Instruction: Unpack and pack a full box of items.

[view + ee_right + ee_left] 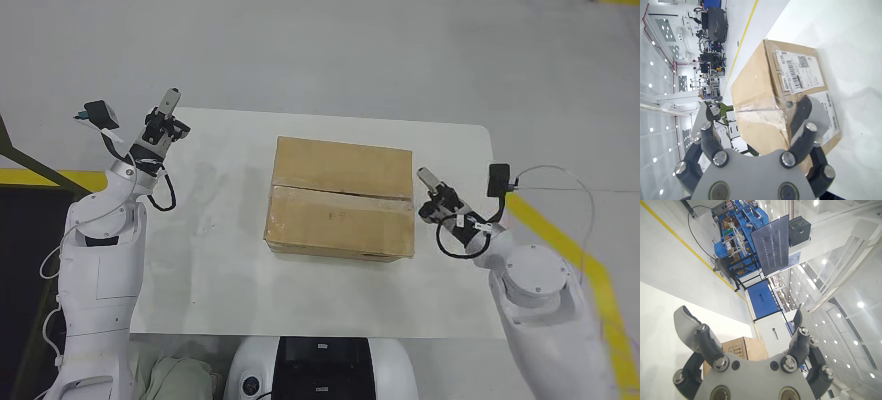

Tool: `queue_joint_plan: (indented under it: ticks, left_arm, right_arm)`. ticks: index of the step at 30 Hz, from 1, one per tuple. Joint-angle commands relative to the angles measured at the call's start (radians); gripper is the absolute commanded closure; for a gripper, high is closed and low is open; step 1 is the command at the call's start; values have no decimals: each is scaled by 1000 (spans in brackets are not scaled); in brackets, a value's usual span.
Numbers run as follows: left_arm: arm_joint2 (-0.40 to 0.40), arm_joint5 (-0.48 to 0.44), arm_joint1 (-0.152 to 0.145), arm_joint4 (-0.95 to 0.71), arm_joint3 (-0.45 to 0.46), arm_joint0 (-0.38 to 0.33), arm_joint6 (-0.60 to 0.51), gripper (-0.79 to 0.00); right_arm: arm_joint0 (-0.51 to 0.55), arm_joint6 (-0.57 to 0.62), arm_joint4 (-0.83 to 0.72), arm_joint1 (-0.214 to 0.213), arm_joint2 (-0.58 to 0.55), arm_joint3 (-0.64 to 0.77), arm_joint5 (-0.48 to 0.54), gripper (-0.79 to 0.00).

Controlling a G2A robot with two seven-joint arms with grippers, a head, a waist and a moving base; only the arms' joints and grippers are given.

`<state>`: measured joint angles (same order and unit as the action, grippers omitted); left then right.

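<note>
A closed brown cardboard box (341,197) lies in the middle of the white table (210,270), its flaps sealed with clear tape along the centre seam. White labels cover its end face (800,73). My right gripper (430,184) hovers open just off the box's right end, fingers spread on either side of the taped corner (761,113). My left gripper (167,112) is raised near the table's far left corner, open and empty, well clear of the box (745,349).
Yellow floor lines (30,177) run beside the table on both sides. The table's rounded far corner (745,326) lies on the right gripper's side. Shelving and a dark screen (772,247) stand far off in the room.
</note>
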<state>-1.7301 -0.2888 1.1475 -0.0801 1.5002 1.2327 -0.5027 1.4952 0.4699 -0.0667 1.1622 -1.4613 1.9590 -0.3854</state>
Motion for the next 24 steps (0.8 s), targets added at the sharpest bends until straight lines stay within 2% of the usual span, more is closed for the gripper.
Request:
queue_joint_plan:
  ticks: [1,7,16,24]
  left_arm:
    - [0,0,0,0,0,0,0,-785]
    - [0,0,0,0,0,0,0,-785]
    - [0,0,0,0,0,0,0,-785]
    - [0,0,0,0,0,0,0,-785]
  right_arm:
    - [10,-7,-5,-1,-14,-7,8,-785]
    - [46,-70,-33,1,-50,-33,66,-785]
    - [109,-219,-38,6,-111,-29,227,-785]
    - [117,-231,-40,6,-151,-31,280,-785]
